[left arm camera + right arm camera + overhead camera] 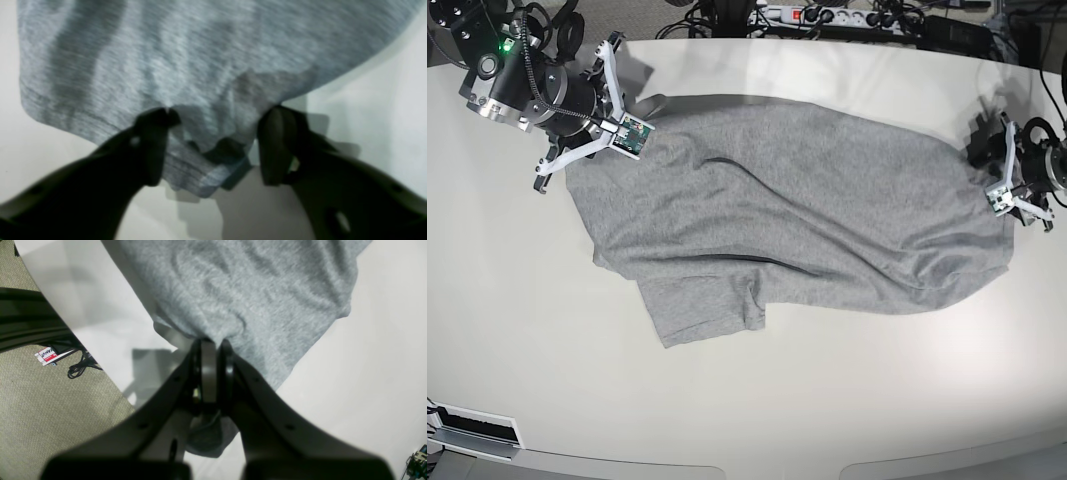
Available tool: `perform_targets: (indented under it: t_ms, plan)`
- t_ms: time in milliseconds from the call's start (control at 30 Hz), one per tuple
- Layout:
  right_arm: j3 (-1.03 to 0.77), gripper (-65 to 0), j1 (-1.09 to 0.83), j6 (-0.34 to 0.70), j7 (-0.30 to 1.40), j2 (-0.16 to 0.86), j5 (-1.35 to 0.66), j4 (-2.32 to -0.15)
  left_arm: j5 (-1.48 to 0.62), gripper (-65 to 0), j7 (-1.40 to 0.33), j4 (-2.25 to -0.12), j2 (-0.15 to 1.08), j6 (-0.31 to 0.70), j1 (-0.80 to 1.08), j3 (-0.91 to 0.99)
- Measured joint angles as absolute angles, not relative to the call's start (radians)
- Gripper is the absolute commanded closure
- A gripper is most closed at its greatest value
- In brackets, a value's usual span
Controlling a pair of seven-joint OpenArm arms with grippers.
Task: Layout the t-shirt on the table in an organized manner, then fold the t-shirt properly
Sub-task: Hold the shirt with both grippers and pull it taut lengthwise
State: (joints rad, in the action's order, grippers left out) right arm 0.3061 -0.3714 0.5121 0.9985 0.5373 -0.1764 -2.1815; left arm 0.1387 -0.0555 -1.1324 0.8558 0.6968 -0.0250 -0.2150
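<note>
The heather-grey t-shirt [787, 210] lies spread and wrinkled across the table [747, 400], one sleeve [707, 310] pointing toward the front. In the left wrist view my left gripper [222, 113] is open at the shirt's edge [200, 66], with a loose fold of cloth between its dark fingers [156, 140] and untouched by them. It sits at the shirt's right end [992, 160] in the base view. My right gripper [213, 343] is shut on a bunched part of the t-shirt [250, 290], at the shirt's far left corner beside the right arm [527, 85].
The table's straight edge [100, 350] runs close to my right gripper, with carpet floor [50, 413], a black cable [80, 368] and a small red-labelled box [46, 355] below. A power strip and cables [827, 15] line the back edge. A white box [472, 430] sits front left.
</note>
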Motion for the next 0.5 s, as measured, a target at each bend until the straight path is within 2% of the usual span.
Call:
perform_targets:
  t_ms: [100,133,333,500]
  plan:
    - [0.306,0.0,-0.371,0.512,0.999,0.537,-0.176,-2.181,0.136,-6.8,-0.06,-1.131,0.855,0.697,-0.029,-0.215]
    - [0.306,0.0,-0.371,0.512,0.999,0.537,-0.176,-2.181,0.138,0.0,-0.063,-1.13,0.855,0.698,-0.031,-0.215]
    - [0.306,0.0,-0.371,0.512,0.999,0.537,-0.176,-2.181,0.115,0.0,-0.118,-1.154,0.86,0.697,-0.033,-0.215]
    - [0.306,0.0,-0.372,0.546,0.999,0.537,-0.176,-2.181,-0.034,0.0,-0.299,-1.3,0.926,0.699,-0.028,-0.215]
